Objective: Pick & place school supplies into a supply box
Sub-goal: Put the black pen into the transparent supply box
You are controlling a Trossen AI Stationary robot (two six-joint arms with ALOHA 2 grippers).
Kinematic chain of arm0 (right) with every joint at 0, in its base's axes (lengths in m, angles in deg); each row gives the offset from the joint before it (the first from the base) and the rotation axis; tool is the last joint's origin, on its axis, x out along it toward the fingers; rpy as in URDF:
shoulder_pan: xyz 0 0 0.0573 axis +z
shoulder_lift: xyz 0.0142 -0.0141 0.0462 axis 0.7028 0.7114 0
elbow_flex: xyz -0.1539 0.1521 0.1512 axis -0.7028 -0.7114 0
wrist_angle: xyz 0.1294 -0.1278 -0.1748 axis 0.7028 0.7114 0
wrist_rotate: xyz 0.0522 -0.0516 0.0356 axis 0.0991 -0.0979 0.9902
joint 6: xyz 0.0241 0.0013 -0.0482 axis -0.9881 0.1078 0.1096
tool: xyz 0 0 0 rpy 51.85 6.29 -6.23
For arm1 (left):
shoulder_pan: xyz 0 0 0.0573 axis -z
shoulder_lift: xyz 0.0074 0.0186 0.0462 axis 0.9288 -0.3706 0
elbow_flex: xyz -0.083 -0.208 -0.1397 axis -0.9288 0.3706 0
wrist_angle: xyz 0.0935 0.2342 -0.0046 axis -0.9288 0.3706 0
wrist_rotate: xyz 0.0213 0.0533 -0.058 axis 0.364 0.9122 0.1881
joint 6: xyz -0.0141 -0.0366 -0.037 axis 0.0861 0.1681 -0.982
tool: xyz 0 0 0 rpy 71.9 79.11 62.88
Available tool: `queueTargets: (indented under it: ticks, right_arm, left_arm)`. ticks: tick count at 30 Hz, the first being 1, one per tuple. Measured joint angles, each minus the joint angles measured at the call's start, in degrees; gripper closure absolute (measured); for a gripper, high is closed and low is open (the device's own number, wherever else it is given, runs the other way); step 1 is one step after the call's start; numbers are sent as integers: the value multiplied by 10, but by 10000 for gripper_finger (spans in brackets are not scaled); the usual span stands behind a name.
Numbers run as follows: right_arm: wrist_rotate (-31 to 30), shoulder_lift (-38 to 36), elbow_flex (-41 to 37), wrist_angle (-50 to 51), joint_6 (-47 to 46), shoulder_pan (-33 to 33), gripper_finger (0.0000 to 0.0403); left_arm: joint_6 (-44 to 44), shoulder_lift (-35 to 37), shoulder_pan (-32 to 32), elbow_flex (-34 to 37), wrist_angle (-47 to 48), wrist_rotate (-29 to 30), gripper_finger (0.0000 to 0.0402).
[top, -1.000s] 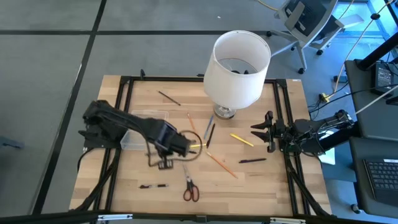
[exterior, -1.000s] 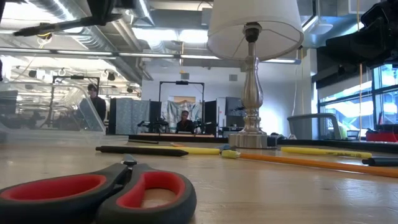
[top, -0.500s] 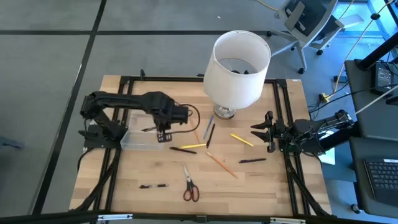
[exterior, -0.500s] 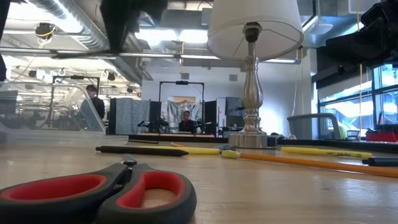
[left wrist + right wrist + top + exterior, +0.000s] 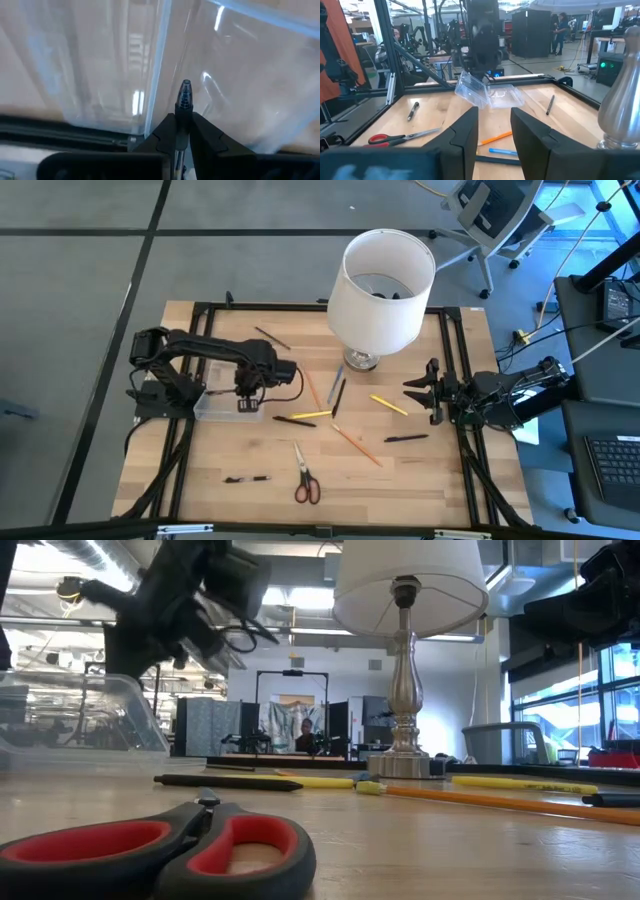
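1. The counter (image 5: pixel 420 470) is a pale wood-grain slab edged by a black metal frame.
2. A lamp with a white drum-shaped shade (image 5: pixel 380 285) and a turned silver metal base (image 5: pixel 398 730) stands at the far side of the counter.
3. The supply box (image 5: pixel 222 402), shallow, rectangular and of glossy clear plastic, lies near the counter's left edge.
4. The left claw (image 5: pixel 247 397) hangs over the box, clamped on a slim dark pen (image 5: pixel 184 100) with a ribbed tip.
5. The right claw (image 5: pixel 420 392) waits at the right edge, its dark fingers apart and holding nothing.
6. Scissors (image 5: pixel 305 480) with red and black looped handles lie at the near edge.
7. Thin pencils, a yellow one (image 5: pixel 389 405) and an orange one (image 5: pixel 352 442) among them, lie scattered mid-counter.
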Motion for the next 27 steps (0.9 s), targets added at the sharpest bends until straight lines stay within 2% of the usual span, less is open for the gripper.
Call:
queueTargets:
  ticks: [10,21,27]
  right_arm:
    - [0,0,0,0,1,0,283]
    - [0,0,0,0,-1,0,283]
    - [0,0,0,0,0,0,283]
  left_arm:
    - [62,0,0,68,-93,-52,375]
    - [69,0,0,114,-156,-55,375]
    - [69,0,0,132,-180,-53,361]
